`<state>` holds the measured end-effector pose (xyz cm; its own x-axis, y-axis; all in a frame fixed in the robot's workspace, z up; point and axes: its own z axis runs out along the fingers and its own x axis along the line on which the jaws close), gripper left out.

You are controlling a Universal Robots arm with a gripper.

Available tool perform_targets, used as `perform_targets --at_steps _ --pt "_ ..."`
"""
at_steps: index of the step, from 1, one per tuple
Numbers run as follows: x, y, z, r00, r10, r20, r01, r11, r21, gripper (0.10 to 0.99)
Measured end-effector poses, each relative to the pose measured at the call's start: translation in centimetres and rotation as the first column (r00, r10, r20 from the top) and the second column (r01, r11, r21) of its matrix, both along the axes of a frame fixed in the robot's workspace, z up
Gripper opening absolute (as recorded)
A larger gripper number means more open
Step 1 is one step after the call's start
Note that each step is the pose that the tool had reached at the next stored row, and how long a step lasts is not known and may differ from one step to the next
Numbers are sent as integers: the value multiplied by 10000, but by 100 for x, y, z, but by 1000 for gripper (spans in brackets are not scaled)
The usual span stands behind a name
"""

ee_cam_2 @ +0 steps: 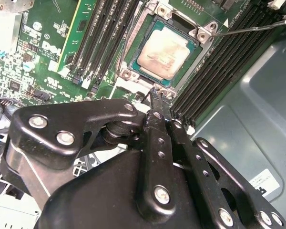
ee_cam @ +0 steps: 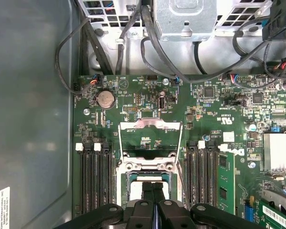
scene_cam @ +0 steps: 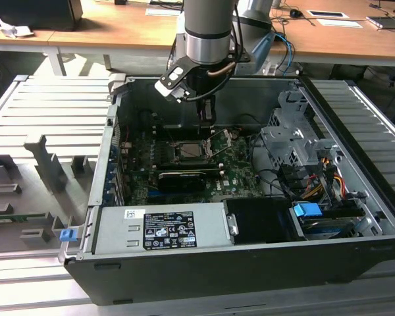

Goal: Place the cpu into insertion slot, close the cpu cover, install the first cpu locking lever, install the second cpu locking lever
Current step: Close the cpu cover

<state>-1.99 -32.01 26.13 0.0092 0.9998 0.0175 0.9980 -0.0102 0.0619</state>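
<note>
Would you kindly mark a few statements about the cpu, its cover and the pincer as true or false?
1. The cpu lies in the slot. True.
2. The pincer holds the cpu. False: it is shut on nothing, with its tips by the slot's edge.
3. The cover is closed over the cpu. False: the cover is swung up, and the cpu's pale face lies bare.
4. A round coin cell sits on the green board. True.
</note>
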Motion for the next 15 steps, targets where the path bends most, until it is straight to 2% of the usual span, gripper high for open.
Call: perform_targets --at_steps 3,9,15 --pt "3 1 27 10000 1 1 -1 10000 1 106" --pt "141 1 31 10000 1 -1 -1 10000 2 106" --pt "189 1 31 10000 1 -1 -1 10000 1 106"
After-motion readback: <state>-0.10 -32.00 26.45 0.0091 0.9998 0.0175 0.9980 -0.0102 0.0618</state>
